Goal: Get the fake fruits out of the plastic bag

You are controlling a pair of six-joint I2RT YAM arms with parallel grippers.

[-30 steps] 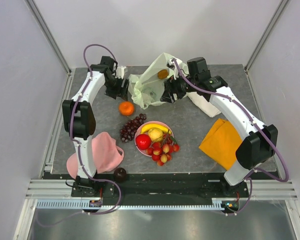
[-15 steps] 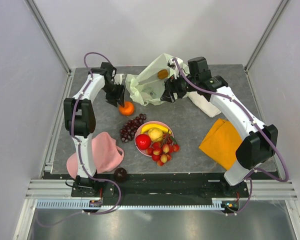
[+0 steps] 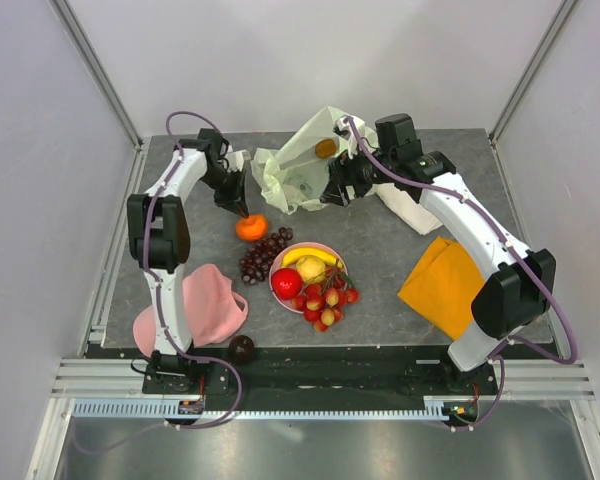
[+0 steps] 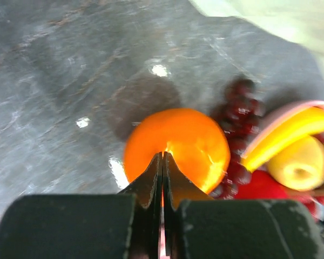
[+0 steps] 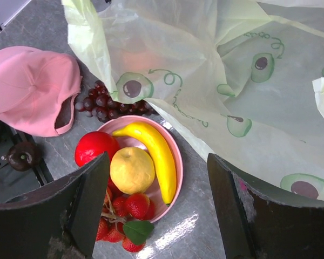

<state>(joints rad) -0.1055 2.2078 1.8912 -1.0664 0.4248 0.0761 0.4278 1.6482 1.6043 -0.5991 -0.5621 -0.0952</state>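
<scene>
The pale yellow-green plastic bag (image 3: 298, 170) lies crumpled at the back of the table, and a small orange round shape (image 3: 325, 148) shows at its upper fold. My left gripper (image 3: 239, 206) is shut with nothing between its jaws. Its tips (image 4: 162, 154) rest right over the top of an orange (image 4: 175, 148) on the table (image 3: 250, 227). My right gripper (image 3: 332, 190) stands open beside the bag's right side. In its wrist view it (image 5: 157, 156) hangs above the plate with the bag (image 5: 205, 65) in front. Grapes (image 3: 265, 253), a banana (image 3: 310, 258), an apple (image 3: 286, 282), berries (image 3: 325, 305) and a plum (image 3: 241, 348) lie outside the bag.
A pink plate (image 3: 337, 266) holds the apple, the banana and a yellow fruit (image 5: 132, 170). A pink cap (image 3: 205, 305) lies front left, an orange cloth (image 3: 442, 285) front right, and a white cloth (image 3: 410, 212) under the right arm.
My left gripper has shut and moved a little down onto the orange, which shifted slightly toward the front. The right arm stayed put.
</scene>
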